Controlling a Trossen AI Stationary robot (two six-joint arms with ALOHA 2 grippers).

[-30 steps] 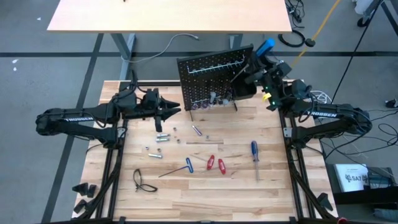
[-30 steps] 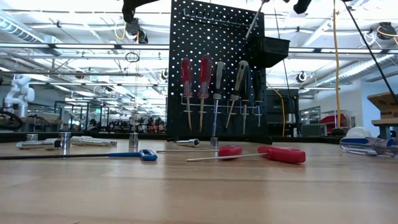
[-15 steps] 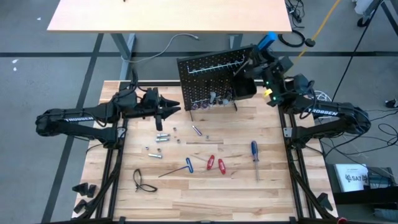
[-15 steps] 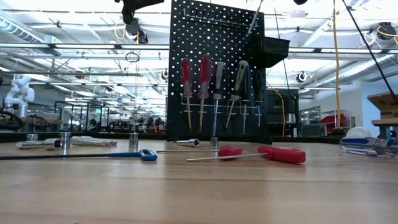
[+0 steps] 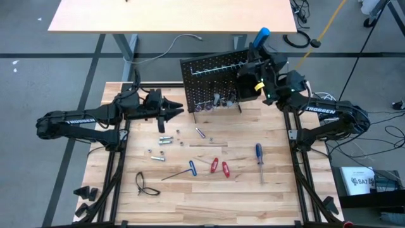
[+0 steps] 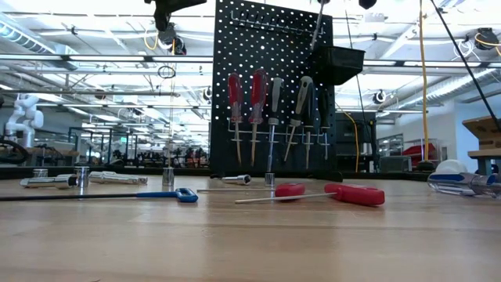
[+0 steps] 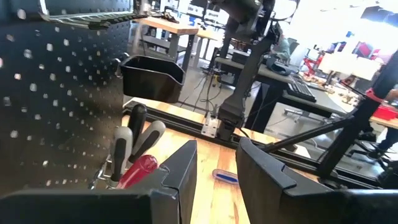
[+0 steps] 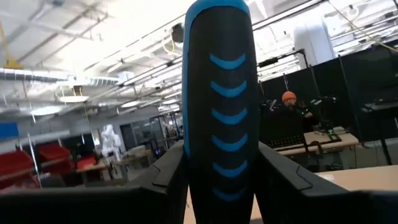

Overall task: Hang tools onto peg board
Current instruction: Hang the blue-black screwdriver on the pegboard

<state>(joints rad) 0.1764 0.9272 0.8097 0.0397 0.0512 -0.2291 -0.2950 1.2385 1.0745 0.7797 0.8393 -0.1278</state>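
At the bench's far edge, we held a blue-handled screwdriver (image 8: pixel 219 106) clenched in our right gripper (image 5: pixel 258 57) over the peg board (image 5: pixel 212 79), several tools (image 6: pixel 270 110) already hung, others (image 5: pixel 218 166) left mid-bench; left gripper (image 5: pixel 177 113) idle, slightly parted.

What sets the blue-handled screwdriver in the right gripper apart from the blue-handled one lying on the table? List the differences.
The held screwdriver is clamped in the right gripper, raised above the peg board; the table screwdriver lies flat on the wood, touched by nothing. The held one stands roughly upright, handle up, shaft pointing down toward the board's black bin; the other lies level, handle toward the board. Both have blue handles and thin metal shafts.
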